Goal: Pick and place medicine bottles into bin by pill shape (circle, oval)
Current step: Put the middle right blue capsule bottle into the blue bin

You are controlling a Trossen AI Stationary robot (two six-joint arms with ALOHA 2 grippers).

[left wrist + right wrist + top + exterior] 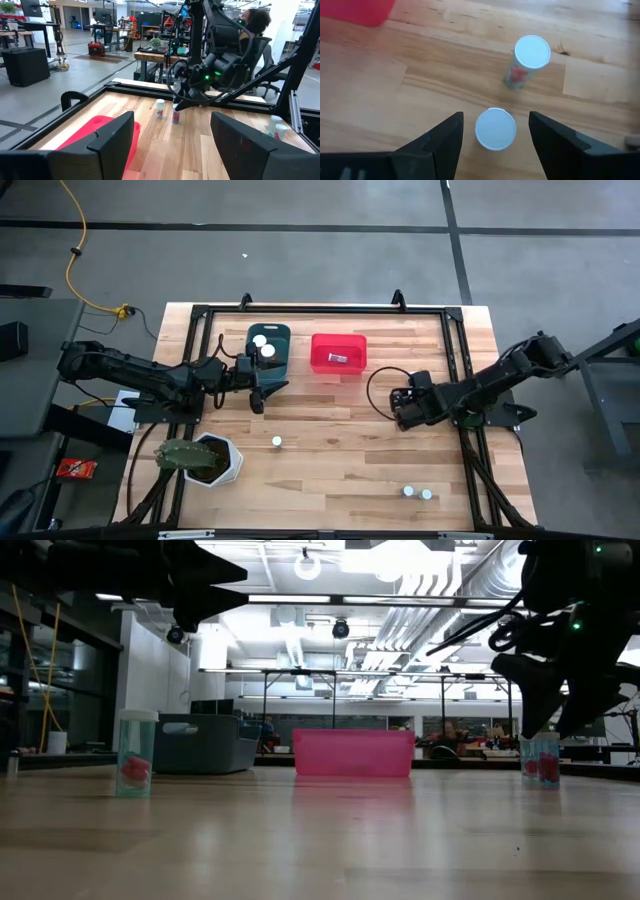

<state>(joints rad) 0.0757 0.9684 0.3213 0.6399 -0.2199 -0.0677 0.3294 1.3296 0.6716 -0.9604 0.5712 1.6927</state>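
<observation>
Teal bin [272, 348] with two white-capped bottles [263, 346]; red bin [338, 352] beside; both claws part open, empty.

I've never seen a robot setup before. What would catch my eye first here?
Probably the bright red plastic tub beside the dark teal tub at the wooden table's far edge. Then the right gripper, open, above a small white-capped bottle, and the left gripper open beside the teal tub.
</observation>
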